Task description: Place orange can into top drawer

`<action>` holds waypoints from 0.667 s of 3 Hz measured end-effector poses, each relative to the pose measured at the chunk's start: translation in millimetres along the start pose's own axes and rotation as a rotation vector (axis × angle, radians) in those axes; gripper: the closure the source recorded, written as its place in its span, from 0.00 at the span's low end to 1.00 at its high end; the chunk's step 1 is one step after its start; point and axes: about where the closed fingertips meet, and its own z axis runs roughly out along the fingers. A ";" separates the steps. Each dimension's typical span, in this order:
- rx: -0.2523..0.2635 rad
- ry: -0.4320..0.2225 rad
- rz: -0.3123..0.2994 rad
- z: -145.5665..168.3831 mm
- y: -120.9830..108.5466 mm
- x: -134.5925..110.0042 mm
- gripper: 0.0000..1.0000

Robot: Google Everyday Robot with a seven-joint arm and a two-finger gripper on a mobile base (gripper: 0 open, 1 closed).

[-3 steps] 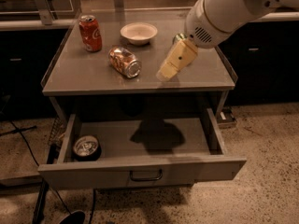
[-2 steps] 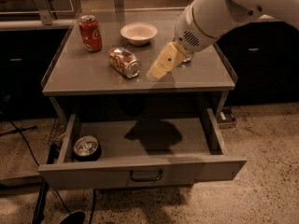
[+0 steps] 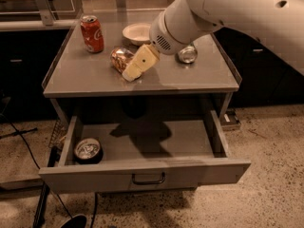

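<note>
The orange can (image 3: 119,58) lies on its side on the grey cabinet top (image 3: 85,77), left of centre. My gripper (image 3: 135,68) comes down from the upper right and is still above the can, partly covering it. The top drawer (image 3: 142,167) is pulled open below, with a small curved handle (image 3: 148,179) on its front panel. My arm's shadow falls on the drawer floor.
A red cola can (image 3: 91,33) stands at the back left of the top. A white bowl (image 3: 136,32) sits at the back. Another can (image 3: 187,54) lies on its side to the right, behind my arm. A dark can (image 3: 88,150) stands in the drawer's left front corner.
My arm and gripper have moved left across the cabinet top, from right of the orange can to above it. The can behind my arm has come into sight.
</note>
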 end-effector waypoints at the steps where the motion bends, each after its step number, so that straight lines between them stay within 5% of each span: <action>1: -0.004 -0.017 0.014 26.3 4.0 -14.0 0.00; 2: -0.005 -0.015 0.040 53.5 4.6 -19.2 0.00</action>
